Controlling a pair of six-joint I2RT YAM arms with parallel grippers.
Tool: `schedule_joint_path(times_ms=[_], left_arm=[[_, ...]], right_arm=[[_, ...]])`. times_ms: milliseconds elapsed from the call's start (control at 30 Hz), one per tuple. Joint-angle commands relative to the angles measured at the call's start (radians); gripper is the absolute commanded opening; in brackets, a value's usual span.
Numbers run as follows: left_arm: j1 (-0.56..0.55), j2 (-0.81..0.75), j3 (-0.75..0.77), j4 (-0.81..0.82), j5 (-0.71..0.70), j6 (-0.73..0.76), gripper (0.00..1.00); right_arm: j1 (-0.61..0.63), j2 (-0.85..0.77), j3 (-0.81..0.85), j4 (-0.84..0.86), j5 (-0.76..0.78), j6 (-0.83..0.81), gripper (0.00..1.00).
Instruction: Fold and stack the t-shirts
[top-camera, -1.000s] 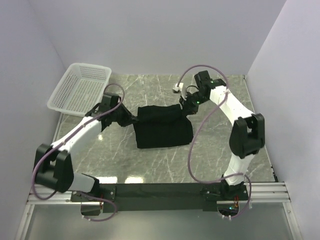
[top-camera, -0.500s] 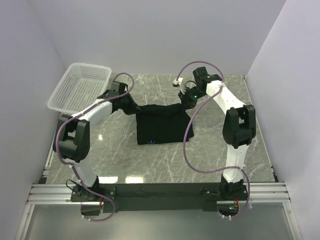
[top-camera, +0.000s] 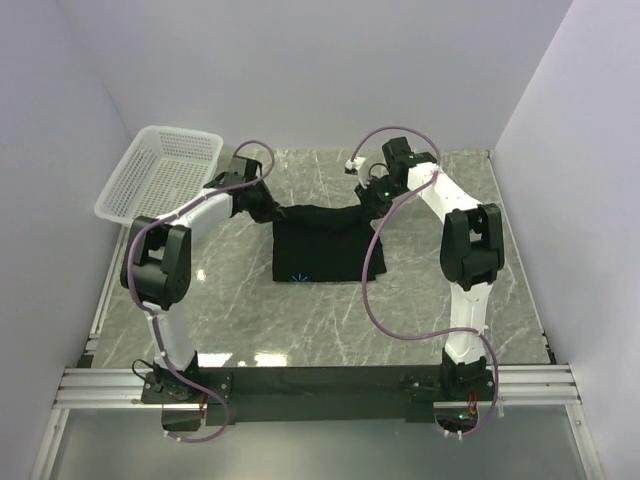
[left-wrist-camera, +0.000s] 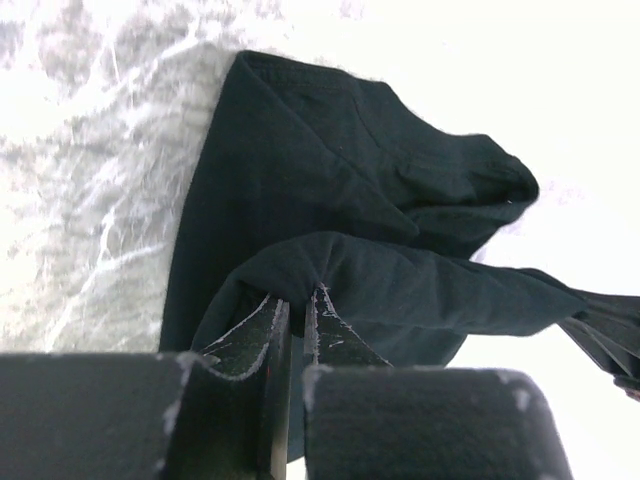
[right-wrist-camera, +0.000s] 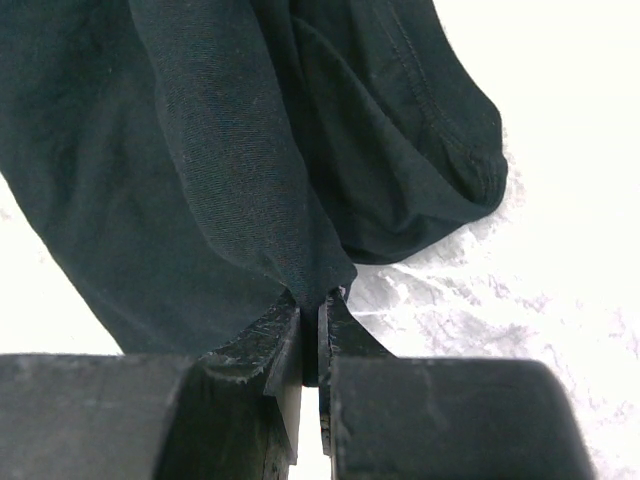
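One black t-shirt (top-camera: 322, 248) lies on the marble table (top-camera: 420, 300) in the middle, its far edge lifted and stretched between both grippers. A tiny light-blue mark (top-camera: 296, 279) shows near its front left corner. My left gripper (top-camera: 270, 211) is shut on the t-shirt's far left corner; the left wrist view shows the black t-shirt (left-wrist-camera: 330, 190) pinched at my left gripper (left-wrist-camera: 297, 297). My right gripper (top-camera: 366, 202) is shut on the far right corner; in the right wrist view a fold of the t-shirt (right-wrist-camera: 220, 150) is clamped in my right gripper (right-wrist-camera: 311, 297).
A white mesh basket (top-camera: 160, 175) stands at the table's far left corner, just left of the left arm. White walls close in the table on the left, back and right. A black rail (top-camera: 320, 382) with the arm bases runs along the near edge.
Both grippers have carried the t-shirt's held edge away from the arm bases toward the back. The cloth has spread flatter, and the light-blue mark has come into sight.
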Motion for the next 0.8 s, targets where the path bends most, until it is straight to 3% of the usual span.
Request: schedule_joint_path(times_ms=[0,67,100,133,200,233,333,433,567,667,700,767], left_arm=[[0.003,0.032,0.079,0.002,-0.034,0.027,0.06],[0.003,0.058,0.115,-0.013,-0.041,0.026,0.28],[0.003,0.064,0.125,-0.018,-0.060,0.019,0.38],[0.003,0.068,0.138,-0.032,-0.074,0.015,0.55],[0.003,0.065,0.167,-0.038,-0.098,0.012,0.68],[0.003,0.056,0.176,-0.044,-0.123,0.012,0.70],[0.003,0.029,0.207,-0.046,-0.166,0.030,0.71],[0.003,-0.042,0.207,-0.032,-0.166,0.065,0.70],[0.003,-0.123,0.078,0.097,-0.004,0.101,0.66],[0.001,-0.117,0.028,0.158,0.107,0.084,0.55],[-0.005,-0.111,0.017,0.173,0.127,0.078,0.52],[-0.009,-0.087,-0.011,0.226,0.156,0.056,0.46]], right_arm=[[-0.008,0.004,0.043,0.059,0.037,0.067,0.00],[-0.010,-0.001,0.034,0.123,0.070,0.124,0.16],[-0.013,-0.008,0.029,0.145,0.091,0.188,0.43],[-0.020,-0.017,0.025,0.190,0.096,0.219,0.53],[-0.026,-0.054,0.000,0.247,0.108,0.311,0.64],[-0.030,-0.067,-0.003,0.281,0.113,0.331,0.75],[-0.040,-0.113,-0.024,0.332,0.136,0.399,0.82],[-0.062,-0.171,-0.075,0.373,0.018,0.405,0.86],[-0.063,-0.186,-0.104,0.300,-0.198,0.316,0.89],[-0.056,-0.113,-0.003,0.168,-0.243,0.264,0.74],[-0.056,-0.070,0.018,0.139,-0.246,0.268,0.57],[-0.056,-0.032,0.055,0.087,-0.252,0.288,0.43]])
